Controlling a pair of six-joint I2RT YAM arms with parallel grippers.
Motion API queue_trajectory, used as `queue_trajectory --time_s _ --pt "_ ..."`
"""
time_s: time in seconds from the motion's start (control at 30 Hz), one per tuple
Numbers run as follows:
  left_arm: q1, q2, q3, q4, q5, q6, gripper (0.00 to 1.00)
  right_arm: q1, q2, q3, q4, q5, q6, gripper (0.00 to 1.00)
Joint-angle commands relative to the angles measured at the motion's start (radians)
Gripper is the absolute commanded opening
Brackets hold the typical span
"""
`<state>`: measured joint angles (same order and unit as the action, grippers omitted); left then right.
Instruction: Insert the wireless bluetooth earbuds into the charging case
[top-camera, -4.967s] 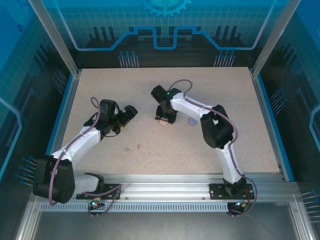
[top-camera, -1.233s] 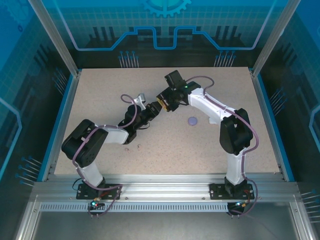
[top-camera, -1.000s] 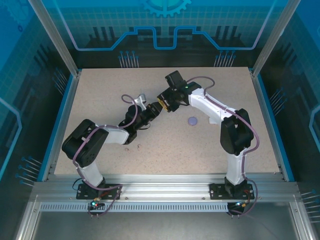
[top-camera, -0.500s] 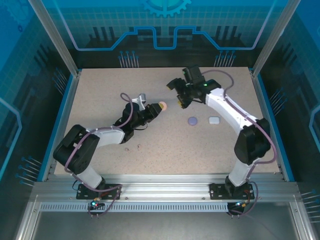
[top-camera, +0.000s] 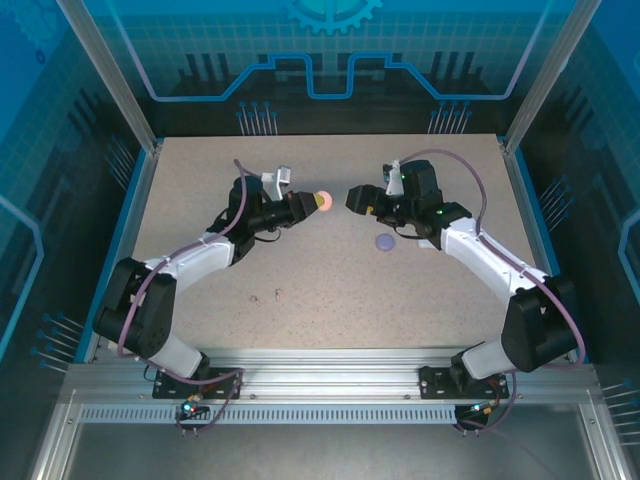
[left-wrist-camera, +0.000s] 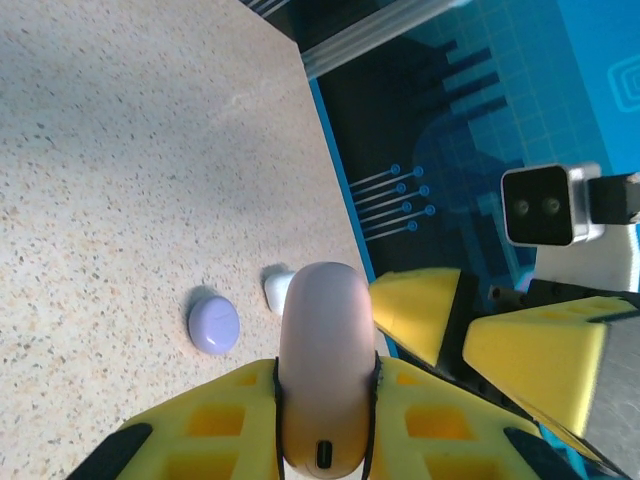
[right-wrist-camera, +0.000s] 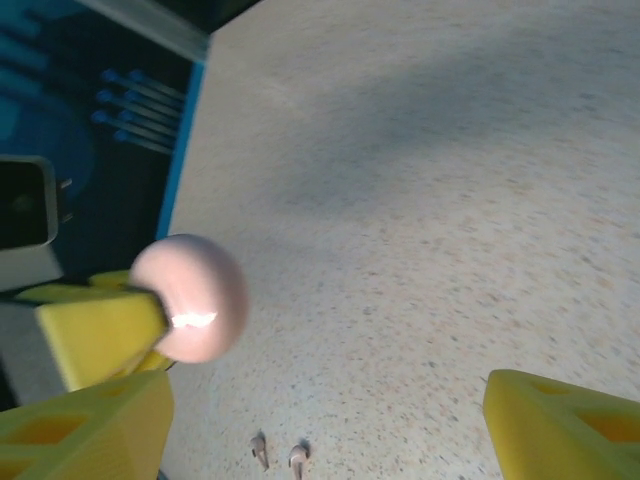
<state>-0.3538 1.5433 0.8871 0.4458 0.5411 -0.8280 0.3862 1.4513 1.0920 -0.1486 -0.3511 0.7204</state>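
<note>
My left gripper (top-camera: 312, 203) (left-wrist-camera: 327, 375) is shut on a pink charging case (top-camera: 323, 201) (left-wrist-camera: 325, 310) and holds it above the table, closed, with its port end back in the jaws. My right gripper (top-camera: 356, 198) (right-wrist-camera: 325, 390) stands open just right of the case and faces it without touching it. The right wrist view has the pink case (right-wrist-camera: 190, 295) at its left. Two small pink earbuds (top-camera: 266, 295) (right-wrist-camera: 280, 453) lie side by side on the table, nearer the front. The right gripper's yellow fingers (left-wrist-camera: 415, 310) show beside the case in the left wrist view.
A purple case (top-camera: 386, 241) (left-wrist-camera: 213, 325) lies on the speckled table (top-camera: 330, 290) under the right arm, with a white case (left-wrist-camera: 277, 287) next to it. Blue rails (top-camera: 122, 230) and blue-patterned walls bound the table.
The right gripper has let go of the pink case, opened and drawn back to the right. The left gripper has taken the case and has carried it a little toward the back.
</note>
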Motion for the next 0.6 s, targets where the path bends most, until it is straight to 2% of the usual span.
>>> queue_trajectory --time_s 0.0,0.57 --pt "0.013 -0.018 0.042 -0.053 0.100 0.062 0.00 0.002 0.003 -0.013 0.163 -0.156 -0.101 0.81" --pt "0.013 -0.033 0.070 -0.053 0.135 0.075 0.00 0.035 0.133 0.005 0.236 -0.184 -0.065 0.73"
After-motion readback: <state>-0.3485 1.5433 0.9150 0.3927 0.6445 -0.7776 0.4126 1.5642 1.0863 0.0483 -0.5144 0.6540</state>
